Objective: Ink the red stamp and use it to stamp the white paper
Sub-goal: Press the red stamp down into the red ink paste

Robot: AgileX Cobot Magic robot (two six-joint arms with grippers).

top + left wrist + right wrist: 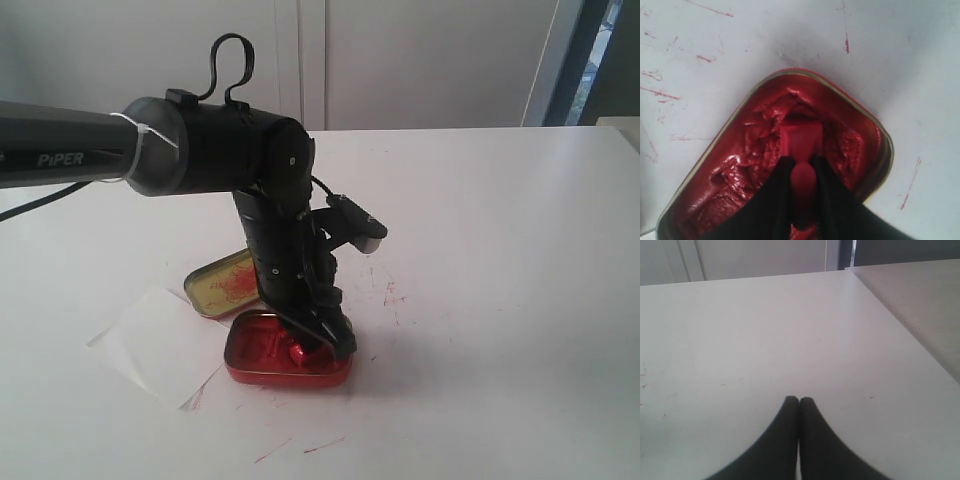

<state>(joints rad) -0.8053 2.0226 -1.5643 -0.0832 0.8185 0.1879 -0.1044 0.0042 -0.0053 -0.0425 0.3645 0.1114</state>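
Observation:
My left gripper (801,165) is shut on the knob of the red stamp (801,142), whose block base presses into the glossy red ink of the red tin (730,175). From the exterior view the same gripper (318,343) reaches down into the red tin (285,372), and a bit of the red stamp (299,353) shows beside the fingers. The white paper (160,345) lies flat on the table just left of the tin. My right gripper (799,400) is shut on nothing, above bare tabletop; it does not show in the exterior view.
A gold-coloured tin lid (222,283) with red smears lies behind the red tin, partly hidden by the arm. Red ink streaks (390,295) mark the white table (500,250). The table's far edge meets a wall and cabinet doors.

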